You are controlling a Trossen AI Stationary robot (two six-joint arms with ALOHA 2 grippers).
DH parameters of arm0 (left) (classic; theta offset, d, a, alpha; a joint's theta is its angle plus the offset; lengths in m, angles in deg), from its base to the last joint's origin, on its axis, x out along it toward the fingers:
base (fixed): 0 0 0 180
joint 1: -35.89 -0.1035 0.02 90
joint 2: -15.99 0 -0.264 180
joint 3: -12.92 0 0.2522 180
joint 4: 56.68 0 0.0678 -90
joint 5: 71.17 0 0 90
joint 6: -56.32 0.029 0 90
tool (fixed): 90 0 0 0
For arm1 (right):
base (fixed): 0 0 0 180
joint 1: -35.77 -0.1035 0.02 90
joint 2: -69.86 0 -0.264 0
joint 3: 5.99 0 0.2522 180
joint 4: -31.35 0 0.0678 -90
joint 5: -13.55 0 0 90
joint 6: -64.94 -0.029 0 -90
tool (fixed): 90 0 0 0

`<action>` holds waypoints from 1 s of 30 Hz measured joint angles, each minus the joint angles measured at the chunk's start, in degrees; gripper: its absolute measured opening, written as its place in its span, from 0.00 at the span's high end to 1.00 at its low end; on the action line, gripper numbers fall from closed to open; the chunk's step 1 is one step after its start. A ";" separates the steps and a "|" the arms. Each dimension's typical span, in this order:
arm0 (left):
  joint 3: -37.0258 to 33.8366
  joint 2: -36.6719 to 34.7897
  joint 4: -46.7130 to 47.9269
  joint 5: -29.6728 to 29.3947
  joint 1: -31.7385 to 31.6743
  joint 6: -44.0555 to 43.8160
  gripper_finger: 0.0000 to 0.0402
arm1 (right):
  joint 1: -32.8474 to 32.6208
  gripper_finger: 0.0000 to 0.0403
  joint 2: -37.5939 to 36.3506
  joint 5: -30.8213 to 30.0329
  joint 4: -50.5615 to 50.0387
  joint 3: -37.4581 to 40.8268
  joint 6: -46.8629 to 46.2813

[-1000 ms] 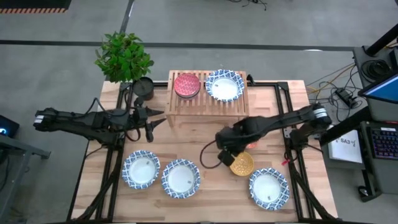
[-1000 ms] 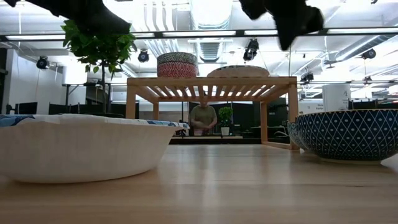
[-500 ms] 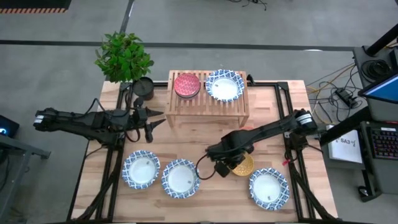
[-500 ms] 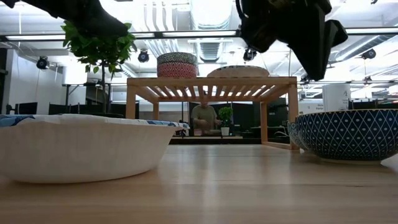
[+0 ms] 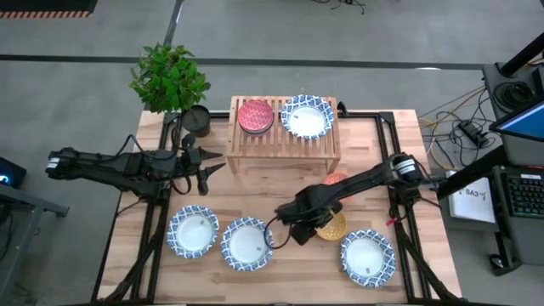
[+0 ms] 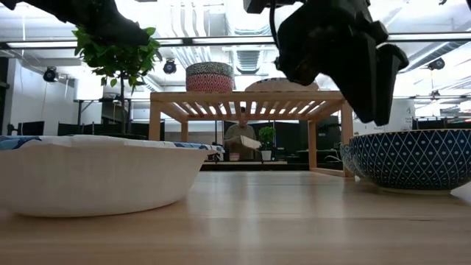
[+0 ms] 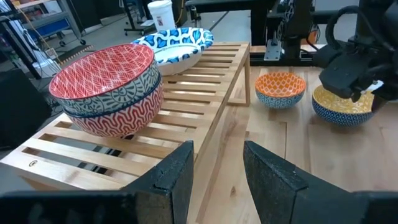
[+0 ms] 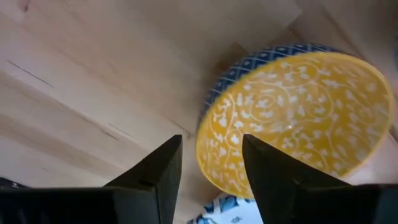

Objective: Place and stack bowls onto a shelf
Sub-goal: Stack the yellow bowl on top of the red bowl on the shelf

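The shelf stands at the table's far middle. On its slats rest a stack of two small patterned bowls, a grey one in a red one, and a wide blue-rimmed bowl. The yellow bowl sits on the table, and the orange bowl stands just beyond it. My right gripper hovers open at the yellow bowl's left rim and touches nothing. My left gripper waits open left of the shelf.
Three wide blue-rimmed bowls rest near the front edge. A potted plant and a dark pot stand at the far left corner. A person is in the room behind the shelf.
My right gripper has moved down and toward the table's near left, from in front of the shelf to the yellow bowl's left side, and its fingers have opened. The bowls have stayed in place.
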 joint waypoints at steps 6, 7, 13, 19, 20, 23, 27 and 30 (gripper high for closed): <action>0.00 -0.02 0.39 0.01 0.00 0.08 0.69 | -0.01 0.60 3.03 0.02 1.01 0.00 1.44; 0.00 -0.02 0.42 0.01 0.00 0.09 0.69 | -0.01 0.61 3.51 0.02 1.01 0.00 1.44; 0.00 -0.02 0.50 0.01 0.00 0.13 0.69 | -0.06 0.69 5.62 0.01 1.21 0.00 1.54; 0.00 -0.02 0.50 -0.02 0.00 0.20 0.69 | -0.38 0.89 5.24 0.05 1.57 -0.03 0.37; 0.00 -0.02 0.50 -0.02 0.00 0.20 0.69 | -0.47 0.92 5.03 0.31 1.38 -0.25 -0.09; 0.00 -0.01 0.48 -0.02 0.00 0.22 0.69 | -0.89 0.96 4.18 -0.25 1.75 -1.29 0.14; 0.00 -0.04 0.48 -0.02 0.00 0.23 0.69 | -1.41 0.96 3.96 0.47 1.58 -4.77 1.20; 0.00 -0.02 0.48 -0.04 0.00 0.46 0.69 | -1.64 0.96 3.85 2.21 0.39 -8.76 4.61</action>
